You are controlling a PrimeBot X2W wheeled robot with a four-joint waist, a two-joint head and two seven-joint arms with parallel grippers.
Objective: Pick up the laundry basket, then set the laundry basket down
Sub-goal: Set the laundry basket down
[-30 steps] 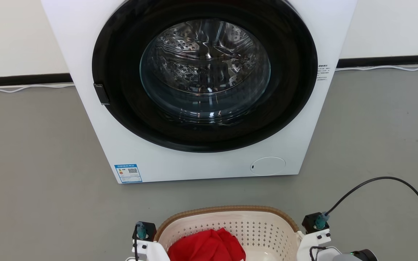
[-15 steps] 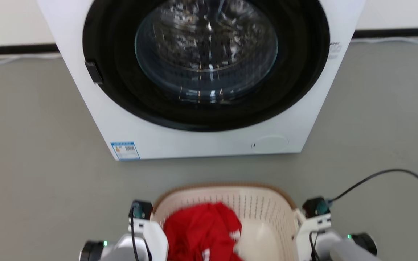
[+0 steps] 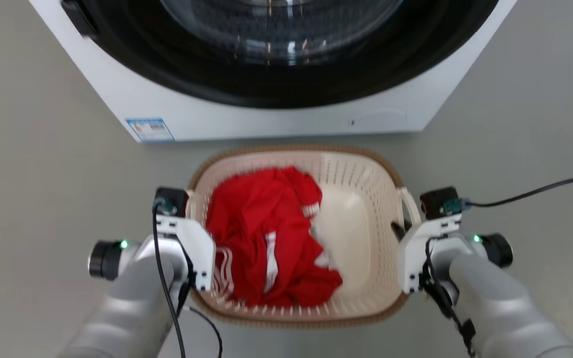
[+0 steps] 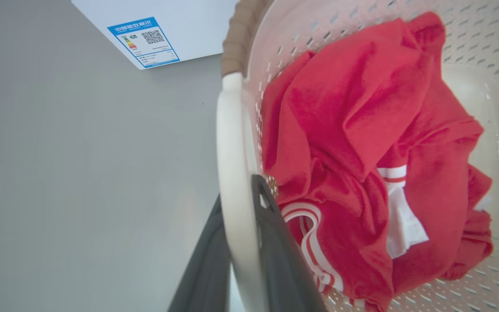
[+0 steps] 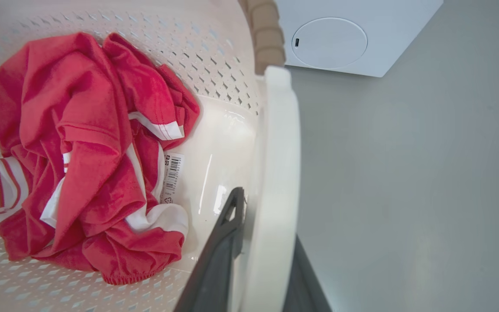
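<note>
The laundry basket [image 3: 296, 148], cream perforated plastic with a brown woven-look rim, is just before the washing machine with a red garment [image 3: 266, 233] in it. My left gripper [image 3: 191, 219] is at its left side and my right gripper [image 3: 405, 226] at its right side. In the left wrist view my left gripper [image 4: 238, 190] is shut on the white loop handle [image 4: 232, 138], one dark finger on each side. In the right wrist view my right gripper [image 5: 267, 216] clamps the other handle [image 5: 277, 143] the same way. Whether the basket touches the floor I cannot tell.
The white washing machine [image 3: 266, 122] with its dark round door stands close behind the basket, on a grey floor [image 3: 43, 174]. A black cable [image 3: 540, 191] runs from my right wrist off to the right. Open floor lies to both sides.
The head camera has tilted down: the washing machine slides up the picture, and the whole basket and both forearms come into it. Both grippers stay at the basket's sides.
</note>
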